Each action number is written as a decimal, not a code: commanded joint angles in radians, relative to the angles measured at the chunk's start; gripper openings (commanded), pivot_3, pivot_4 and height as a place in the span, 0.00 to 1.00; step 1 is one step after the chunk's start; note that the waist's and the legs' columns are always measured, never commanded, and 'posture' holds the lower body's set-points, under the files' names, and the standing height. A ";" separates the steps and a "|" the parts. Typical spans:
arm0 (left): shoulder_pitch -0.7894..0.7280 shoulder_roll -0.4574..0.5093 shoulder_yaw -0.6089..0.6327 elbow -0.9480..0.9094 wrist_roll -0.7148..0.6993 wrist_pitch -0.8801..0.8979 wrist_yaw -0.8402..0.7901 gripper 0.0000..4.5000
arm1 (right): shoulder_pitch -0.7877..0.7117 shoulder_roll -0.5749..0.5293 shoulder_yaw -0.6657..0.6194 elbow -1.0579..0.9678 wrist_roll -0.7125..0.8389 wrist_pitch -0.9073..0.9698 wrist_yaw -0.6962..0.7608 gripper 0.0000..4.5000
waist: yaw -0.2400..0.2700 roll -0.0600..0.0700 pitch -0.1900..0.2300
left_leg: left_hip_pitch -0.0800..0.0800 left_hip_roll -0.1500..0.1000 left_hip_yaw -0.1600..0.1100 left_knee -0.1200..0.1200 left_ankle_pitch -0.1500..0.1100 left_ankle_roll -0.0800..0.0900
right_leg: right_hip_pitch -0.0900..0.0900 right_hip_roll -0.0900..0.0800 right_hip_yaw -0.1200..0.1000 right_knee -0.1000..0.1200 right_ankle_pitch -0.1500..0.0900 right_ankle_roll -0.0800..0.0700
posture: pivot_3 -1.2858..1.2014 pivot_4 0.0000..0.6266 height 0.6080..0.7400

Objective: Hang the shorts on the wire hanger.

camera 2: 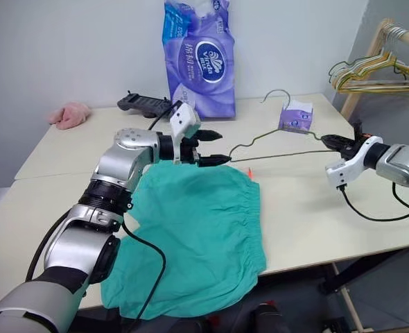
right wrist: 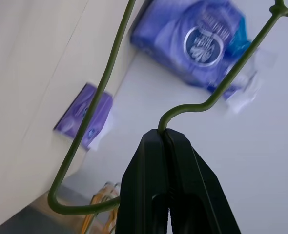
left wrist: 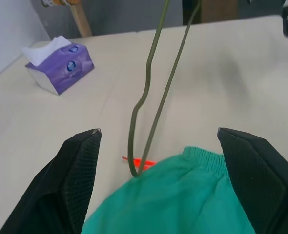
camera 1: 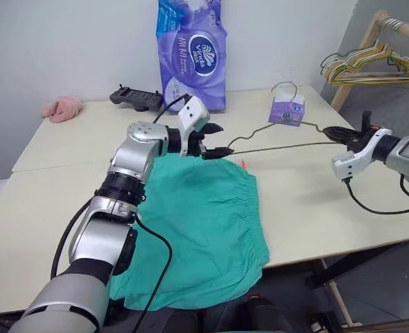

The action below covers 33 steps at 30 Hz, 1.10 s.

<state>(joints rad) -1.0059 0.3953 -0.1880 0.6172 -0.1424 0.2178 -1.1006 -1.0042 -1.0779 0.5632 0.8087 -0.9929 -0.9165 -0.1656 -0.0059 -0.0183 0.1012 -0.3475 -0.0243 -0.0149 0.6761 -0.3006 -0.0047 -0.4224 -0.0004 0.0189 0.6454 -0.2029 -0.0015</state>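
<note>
A: How many of each thing?

B: One pair of shorts (camera 1: 204,229), one wire hanger (camera 1: 281,144), one tissue box (camera 1: 287,109), one big purple tissue pack (camera 1: 194,52), one black controller (camera 1: 136,98), one pink fluffy cloth (camera 1: 62,107), and a bunch of pale hangers (camera 1: 371,66) on a wooden rack (camera 1: 360,59).

A: Anything in the way?

B: The tissue box sits just behind the hanger's hook; the table (camera 1: 343,201) between the grippers is bare.

A: The task's things?

B: The shorts are teal-green, spread flat on the table's near side, the hem drooping over the front edge, gathered waistband along the right side and a small orange tag (left wrist: 139,162) at its far corner. The thin olive-grey hanger hangs above the table, its far corner by that waistband.

A: The grippers?

B: The right gripper (camera 1: 337,132) is pinched tight on the hanger's wire. The left gripper (camera 1: 215,141) gapes wide over the shorts, holding nothing.
</note>
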 commanded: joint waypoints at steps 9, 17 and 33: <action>-0.025 -0.009 -0.043 0.053 0.087 -0.042 -0.054 0.90 | -0.043 0.039 -0.136 -0.172 0.145 -0.012 0.148 0.01 | 0.000 0.000 0.000 | 0.000 0.000 0.000 0.000 0.000 0.001 | 0.000 0.000 0.000 0.000 0.000 0.000 | 0.53 0.00 1.00; -0.030 -0.019 -0.063 0.106 0.163 -0.053 -0.002 0.90 | -0.048 0.085 -0.193 -0.253 0.211 -0.004 0.253 0.01 | 0.000 0.000 0.000 | 0.000 0.000 0.000 0.001 -0.001 0.002 | 0.000 0.000 0.000 0.000 0.000 0.000 | 0.53 0.01 1.00; -0.041 -0.019 -0.041 0.115 0.155 -0.053 -0.007 0.01 | -0.033 0.124 -0.254 -0.290 0.251 0.008 0.329 0.00 | 0.001 0.000 0.000 | 0.000 0.000 0.000 0.001 -0.001 0.002 | 0.000 0.000 0.000 0.001 0.000 0.000 | 0.53 0.02 1.00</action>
<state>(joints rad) -1.0144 0.3848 -0.2443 0.7440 0.0198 0.1683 -1.1080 -1.0075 -0.9680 0.3718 0.5837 -0.8203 -0.8963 0.1825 -0.0053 -0.0182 0.1009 -0.3475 -0.0242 -0.0149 0.6773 -0.3019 -0.0023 -0.4222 -0.0007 0.0185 0.6462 -0.2024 -0.0013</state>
